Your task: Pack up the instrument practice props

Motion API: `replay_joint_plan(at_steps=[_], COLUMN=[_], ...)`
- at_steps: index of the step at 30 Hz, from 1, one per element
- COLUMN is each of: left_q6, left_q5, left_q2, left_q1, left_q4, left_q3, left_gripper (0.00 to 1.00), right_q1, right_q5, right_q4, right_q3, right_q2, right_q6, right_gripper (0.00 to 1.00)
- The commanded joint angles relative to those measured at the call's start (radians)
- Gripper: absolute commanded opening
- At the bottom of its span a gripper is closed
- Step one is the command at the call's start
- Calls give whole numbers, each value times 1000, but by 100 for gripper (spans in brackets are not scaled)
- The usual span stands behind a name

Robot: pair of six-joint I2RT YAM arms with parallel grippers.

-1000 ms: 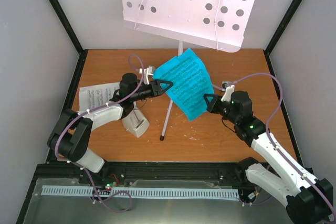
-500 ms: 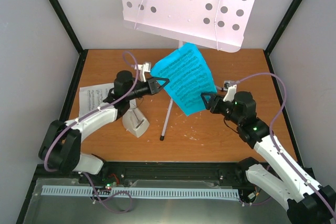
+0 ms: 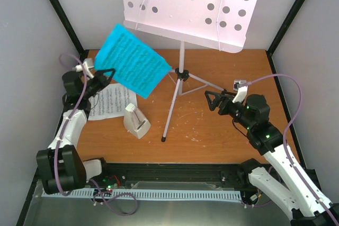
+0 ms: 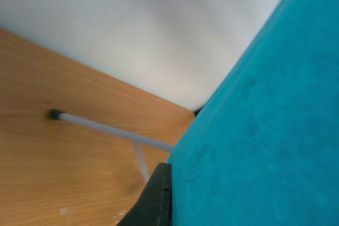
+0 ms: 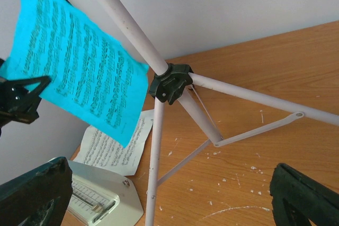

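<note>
My left gripper (image 3: pixel 105 74) is shut on the lower left corner of the bright blue sheet-music page (image 3: pixel 134 66) and holds it in the air over the table's left side. In the left wrist view that page (image 4: pixel 265 104) fills the right half, pressed against one dark finger (image 4: pixel 157 200). A white sheet-music page (image 3: pixel 109 101) lies flat below it. The white pyramid metronome (image 3: pixel 136 121) stands just right of that sheet. The white perforated music stand (image 3: pixel 185 6) rises at the back on thin tripod legs (image 3: pixel 172 104). My right gripper (image 3: pixel 214 100) is open and empty, right of the tripod.
The tripod hub (image 5: pixel 170 82) and its spread legs stand between the two arms. The right wrist view also shows the metronome (image 5: pixel 100 199) and the white sheet (image 5: pixel 114 149) at lower left. Grey walls close in the wooden table (image 3: pixel 222 136) on three sides.
The right gripper opened and let go of the blue page, then drew back a little. The left arm swung to the left, carrying the blue page away from the stand's pole.
</note>
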Motion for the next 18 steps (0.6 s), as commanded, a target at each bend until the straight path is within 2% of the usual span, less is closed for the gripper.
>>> replay_joint_plan(at_steps=[1,6,8,14,15,18], left_q6=[-12,9,5,15,26,77], left_q5=[51,-12,-13,-132,-132,-147], left_q2=[-27,-47,-48,-72,-66,-62], left_q1=[177,295,301,305,305,306], left_q4=[-3,2,4,7,-6,-66], left_q3=[-127,-261,-305,-428,-430,-411], left_gripper=[0,0,0,0,2,16], right_q1=[-5,-5,-5,-5,-5,-5], right_q5=[28,80,88,102,93,64], right_q4=[-26,-36,-38,-41,-39,-31], right_q3=[-3,-7,-9,-24,-24,-17], right_q2=[-36,-68,-69,-57,-53,-41], right_q6=[-12,-35,-33,-11,-11,-26], right_gripper=[100,100,100,100,100,100])
